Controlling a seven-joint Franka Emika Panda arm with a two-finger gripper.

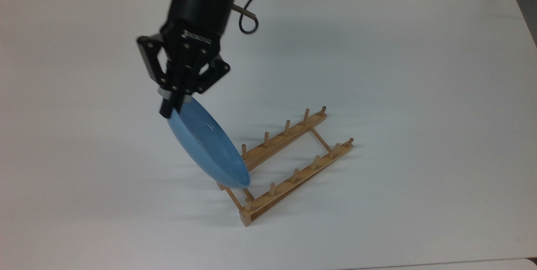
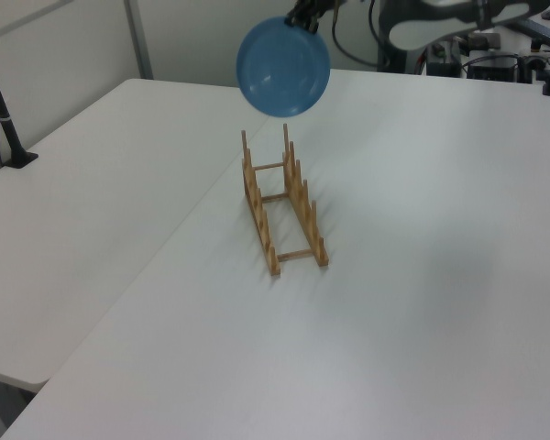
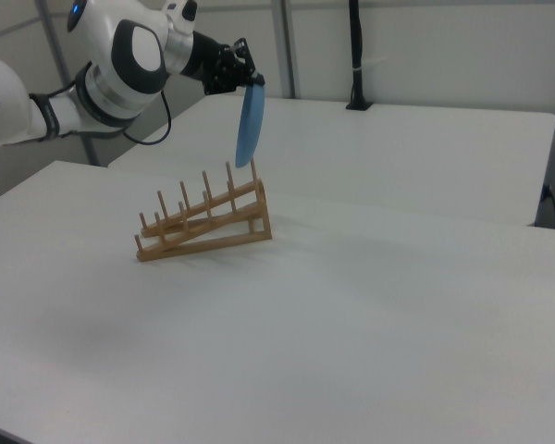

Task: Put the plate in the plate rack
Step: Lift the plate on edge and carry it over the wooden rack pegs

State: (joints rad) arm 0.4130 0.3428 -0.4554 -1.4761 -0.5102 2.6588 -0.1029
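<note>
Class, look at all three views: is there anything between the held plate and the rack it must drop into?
Nothing visible. The gripper holds the plate by its rim, on edge, hanging above one end of the rack; just open air separates them over the table.
</note>
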